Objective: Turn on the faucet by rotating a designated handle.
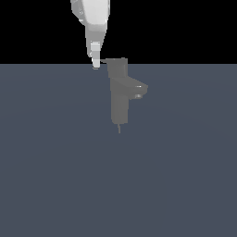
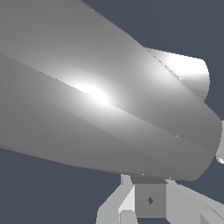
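The grey faucet (image 1: 119, 97) stands upright in the middle of the exterior view, its stubby spout (image 1: 138, 89) pointing to that view's right. The thin handle lever (image 1: 103, 60) sticks out from the top of the body toward that view's left. My gripper (image 1: 96, 62) hangs down from above with its white fingertips right at the lever's free end. I see the fingers edge-on, so the gap between them is hidden. In the wrist view a large grey metallic surface (image 2: 100, 109) of my own arm fills most of the frame at very close range, with a lighter rounded part (image 2: 188, 72) behind it.
The faucet stands on a flat slate-blue ground (image 1: 55, 176) that reaches all but the top edge of the exterior view. A thin short rod (image 1: 119, 128) pokes out under the faucet body. Grey parts of my own hand (image 2: 148, 201) show in the wrist view.
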Available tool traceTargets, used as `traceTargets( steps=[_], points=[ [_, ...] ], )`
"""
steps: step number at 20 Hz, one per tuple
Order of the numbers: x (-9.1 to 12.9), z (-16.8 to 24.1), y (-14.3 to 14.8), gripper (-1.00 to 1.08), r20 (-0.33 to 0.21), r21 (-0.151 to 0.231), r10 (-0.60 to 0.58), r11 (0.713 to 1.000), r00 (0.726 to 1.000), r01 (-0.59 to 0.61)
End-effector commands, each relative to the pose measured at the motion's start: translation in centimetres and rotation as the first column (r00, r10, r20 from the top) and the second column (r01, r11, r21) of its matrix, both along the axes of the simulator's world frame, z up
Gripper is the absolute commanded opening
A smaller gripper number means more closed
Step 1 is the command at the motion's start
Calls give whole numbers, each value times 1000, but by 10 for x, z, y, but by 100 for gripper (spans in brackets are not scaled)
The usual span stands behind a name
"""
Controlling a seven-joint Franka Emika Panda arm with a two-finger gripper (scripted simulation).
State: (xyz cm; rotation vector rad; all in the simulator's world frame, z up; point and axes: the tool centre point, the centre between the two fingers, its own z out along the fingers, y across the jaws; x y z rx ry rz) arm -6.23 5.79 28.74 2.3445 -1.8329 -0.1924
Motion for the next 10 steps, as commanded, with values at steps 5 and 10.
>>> traceTargets(
  steps=[5,10],
  points=[
    [-14,9,-29,-100,7,-1,-12,1000,1000,12],
    [-15,6,-35,-100,-2,-2,0,1000,1000,0]
  ],
)
